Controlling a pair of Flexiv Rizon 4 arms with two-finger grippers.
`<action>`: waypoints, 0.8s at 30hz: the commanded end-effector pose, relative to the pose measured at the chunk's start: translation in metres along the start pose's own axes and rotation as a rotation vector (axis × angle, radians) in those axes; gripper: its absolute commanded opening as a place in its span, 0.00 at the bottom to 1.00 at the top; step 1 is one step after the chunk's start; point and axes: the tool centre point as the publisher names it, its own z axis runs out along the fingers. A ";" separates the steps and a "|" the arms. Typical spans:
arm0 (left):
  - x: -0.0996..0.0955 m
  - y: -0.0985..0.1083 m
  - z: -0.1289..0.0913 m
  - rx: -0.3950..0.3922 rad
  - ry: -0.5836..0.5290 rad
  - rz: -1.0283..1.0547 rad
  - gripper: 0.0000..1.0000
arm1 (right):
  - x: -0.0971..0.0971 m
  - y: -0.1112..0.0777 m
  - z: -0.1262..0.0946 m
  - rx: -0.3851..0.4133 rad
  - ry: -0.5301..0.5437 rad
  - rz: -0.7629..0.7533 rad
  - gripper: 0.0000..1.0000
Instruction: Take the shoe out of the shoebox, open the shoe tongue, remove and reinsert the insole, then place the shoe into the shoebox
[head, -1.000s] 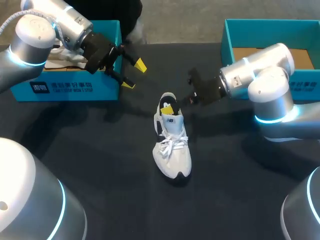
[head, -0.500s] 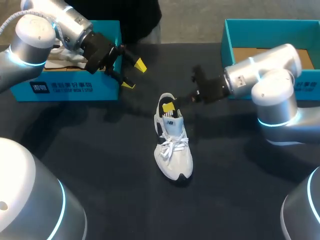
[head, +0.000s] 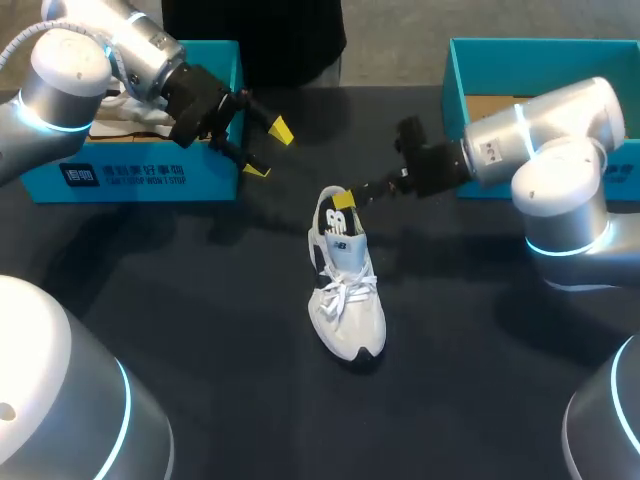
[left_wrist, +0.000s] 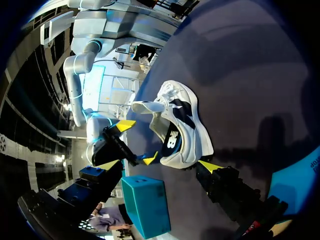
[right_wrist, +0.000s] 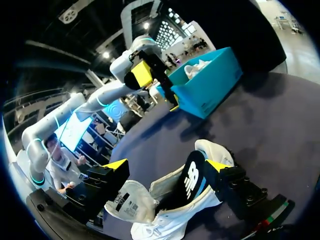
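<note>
The white and black shoe (head: 345, 285) stands upright in the middle of the dark table, toe toward the near edge. My right gripper (head: 345, 200) comes in at its heel. In the right wrist view its yellow-tipped fingers (right_wrist: 116, 164) are open on either side of the shoe's collar (right_wrist: 192, 177), and the tongue (right_wrist: 131, 201) is folded forward. My left gripper (head: 268, 150) hangs open and empty in front of the left blue shoebox (head: 130, 175), well away from the shoe. The left wrist view shows the shoe (left_wrist: 182, 132) ahead with my right gripper (left_wrist: 137, 142) at it.
A second blue shoebox (head: 455, 80) with a brown cardboard floor stands at the far right, behind my right arm. White packing paper (head: 120, 115) lies in the left box. Dark tabletop (head: 200, 300) stretches around the shoe.
My right arm has swung toward the far side and its wrist has drawn back to the right, with the yellow tip sliding to the heel's top edge. The left arm kept still.
</note>
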 end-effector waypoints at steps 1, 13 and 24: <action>0.001 0.001 0.000 0.003 -0.001 0.002 1.00 | 0.009 0.002 -0.010 0.013 -0.071 0.021 0.75; 0.001 0.001 0.000 0.003 -0.001 0.002 1.00 | 0.013 0.011 -0.024 0.070 -0.311 0.081 0.00; 0.001 0.001 0.000 0.003 -0.001 0.002 1.00 | 0.014 0.013 -0.025 0.099 -0.354 0.070 0.00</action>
